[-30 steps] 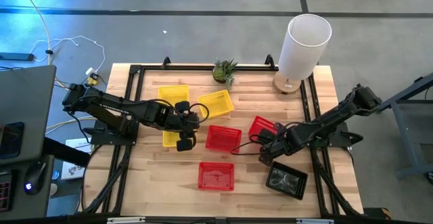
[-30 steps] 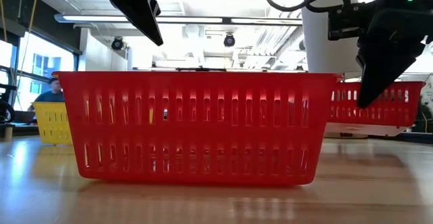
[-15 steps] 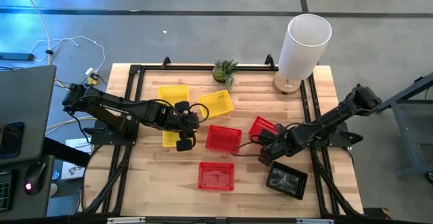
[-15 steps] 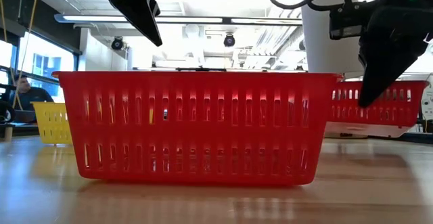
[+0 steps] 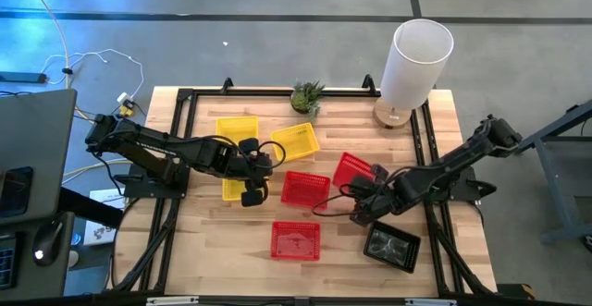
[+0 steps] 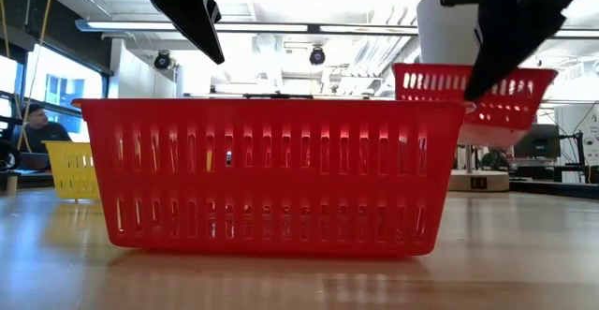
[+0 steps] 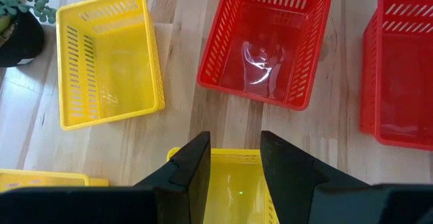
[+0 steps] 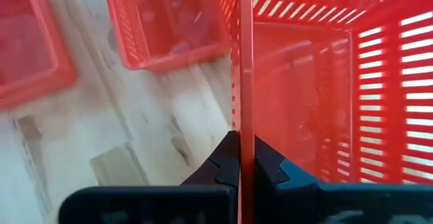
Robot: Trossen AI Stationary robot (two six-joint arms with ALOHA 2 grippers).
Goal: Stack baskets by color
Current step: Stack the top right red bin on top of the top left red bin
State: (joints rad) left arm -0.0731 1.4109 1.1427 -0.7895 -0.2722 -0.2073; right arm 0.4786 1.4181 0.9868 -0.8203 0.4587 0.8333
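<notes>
- Baskets look light and stiff — best pinched by a thin wall.
- Right gripper (image 8: pixel 241 158) is closed on a red basket (image 5: pixel 358 171), lifted off the table.
- Left gripper (image 7: pixel 234 158) hangs open over a yellow basket (image 7: pixel 241 189).

My left gripper (image 5: pixel 250 188) hides most of yellow basket (image 5: pixel 233 189) beneath it. Front red basket (image 6: pixel 267 174) blocks most of table behind it in low view. Black basket (image 5: pixel 390 246) count is one. Lifted red basket (image 8: pixel 318 95) cut by frame edge.
</notes>
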